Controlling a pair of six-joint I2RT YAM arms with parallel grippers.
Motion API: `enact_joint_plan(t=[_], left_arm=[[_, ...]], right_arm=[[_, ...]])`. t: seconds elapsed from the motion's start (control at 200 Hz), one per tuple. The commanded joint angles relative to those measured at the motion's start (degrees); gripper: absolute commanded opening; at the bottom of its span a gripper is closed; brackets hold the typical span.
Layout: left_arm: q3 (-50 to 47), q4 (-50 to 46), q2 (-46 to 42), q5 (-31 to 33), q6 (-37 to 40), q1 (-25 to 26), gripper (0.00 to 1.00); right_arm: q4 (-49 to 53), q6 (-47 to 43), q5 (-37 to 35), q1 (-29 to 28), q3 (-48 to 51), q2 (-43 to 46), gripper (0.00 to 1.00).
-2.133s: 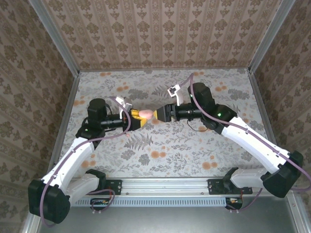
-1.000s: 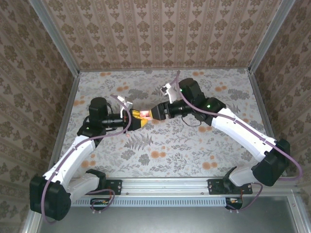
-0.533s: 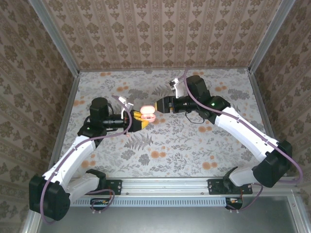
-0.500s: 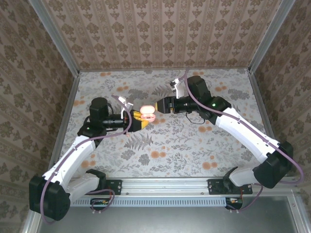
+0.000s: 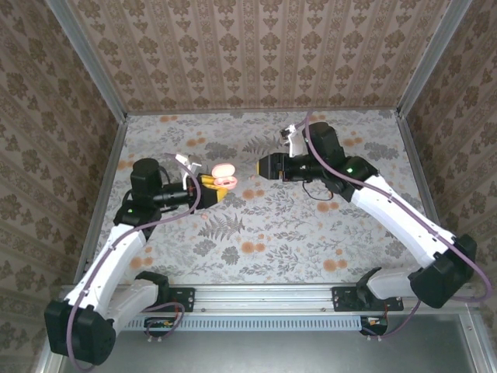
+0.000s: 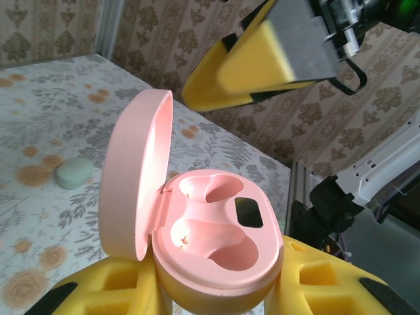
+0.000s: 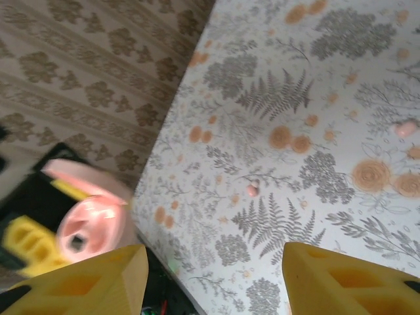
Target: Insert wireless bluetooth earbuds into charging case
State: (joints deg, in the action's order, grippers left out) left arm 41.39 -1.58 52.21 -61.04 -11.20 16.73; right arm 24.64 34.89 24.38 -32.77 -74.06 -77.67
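The left fingers (image 5: 208, 184) clasp the open pink case (image 5: 224, 172), right fingers (image 5: 268, 165) nearby, apart.

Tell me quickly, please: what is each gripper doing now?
Left gripper: closed on the open pink charging case.
Right gripper: open, holding nothing.

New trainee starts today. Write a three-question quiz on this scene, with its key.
1. True or false: the lid of the charging case stands open.
2. Which one holds the charging case? A: left gripper. B: right gripper. C: neither.
3. Fill in: both wells inside the case are ____.
Key: 1 true; 2 A; 3 empty.
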Motion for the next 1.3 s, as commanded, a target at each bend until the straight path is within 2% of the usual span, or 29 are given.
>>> enact_joint_plan(t=[0.0, 0.13, 0.34, 0.435, 0.565, 0.785, 1.03, 1.295], left_arm=[[-0.45, -5.02, -3.34, 1.43, 3.74, -1.65, 0.17], [-1.13, -8.66, -7.04, 2.19, 5.15, -3.64, 0.18], [-0.55, -15.25, -12.80, 4.16, 7.53, -5.66, 0.18], [0.54, -18.35, -15.22, 5.30, 8.79, -6.02, 0.18], [2.18, -22.61, -17.63, 6.71, 10.79, -6.27, 0.18], [2.73, -22.93, -19.46, 6.59, 10.71, -6.56, 0.17], [1.30, -22.11, -20.56, 6.59, 10.02, -6.73, 0.17], [0.63, -21.53, -20.56, 7.32, 10.18, -6.80, 0.17]], right_arm=[[0.35, 2.70, -0.20, -0.74, -0.30, -6.53, 0.55], [-7.64, 6.12, 4.20, -2.00, 1.21, -14.73, 0.47], [-2.69, 0.45, -0.11, -10.34, -8.92, -29.91, 0.39], [-2.39, 2.88, 0.71, -12.72, -11.56, -35.13, 0.35], [-5.34, 5.76, 2.28, -16.43, -12.95, -38.92, 0.30], [-6.94, 7.91, 3.65, -20.61, -17.42, -46.08, 0.22], [-4.17, 6.66, 1.84, -22.15, -25.03, -52.99, 0.17], [-2.63, 5.93, -1.50, -21.92, -28.37, -56.88, 0.14]])
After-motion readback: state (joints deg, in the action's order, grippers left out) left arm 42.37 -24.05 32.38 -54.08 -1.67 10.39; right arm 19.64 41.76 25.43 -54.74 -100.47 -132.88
